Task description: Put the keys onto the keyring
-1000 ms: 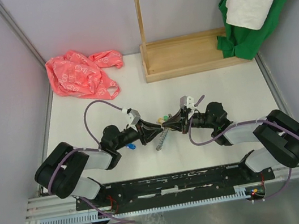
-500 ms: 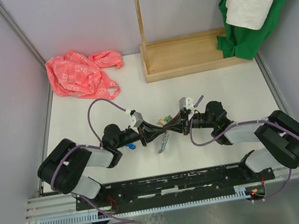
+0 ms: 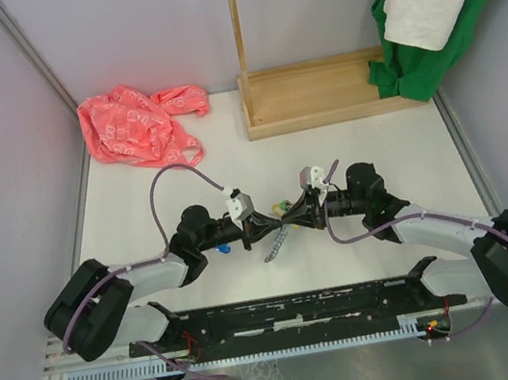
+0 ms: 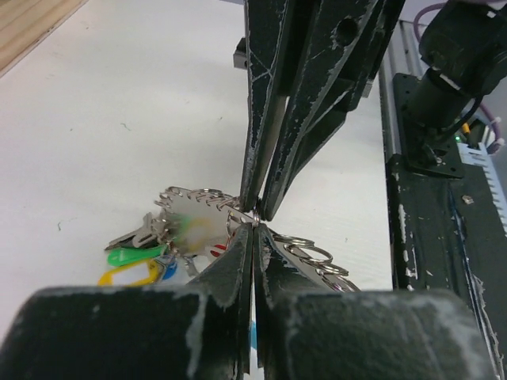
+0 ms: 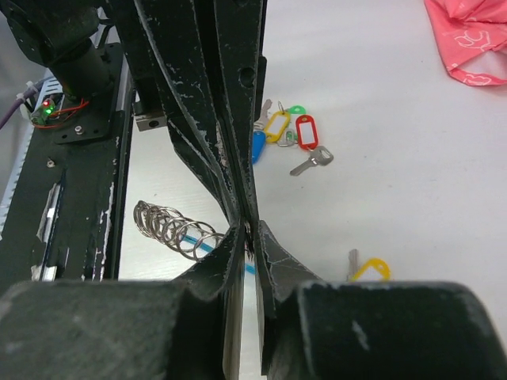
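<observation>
both left tool (image 4: pixel 253 229) and right tool (image 5: pixel 248 235), tip to tip, pinch the keyring (image 5: pixel 176 226) between them.

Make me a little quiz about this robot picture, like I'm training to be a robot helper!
1. Pick one: the crumpled bag at the back left of the table is A) green, B) pink, C) blue.
2. True or false: the left gripper and the right gripper are far apart, at opposite table edges.
3. Fill in: the right wrist view shows ___ yellow tags.
Key: 1 B. 2 False; their tips meet at the keyring. 3 Two; the second yellow tag lies apart from the first.
</observation>
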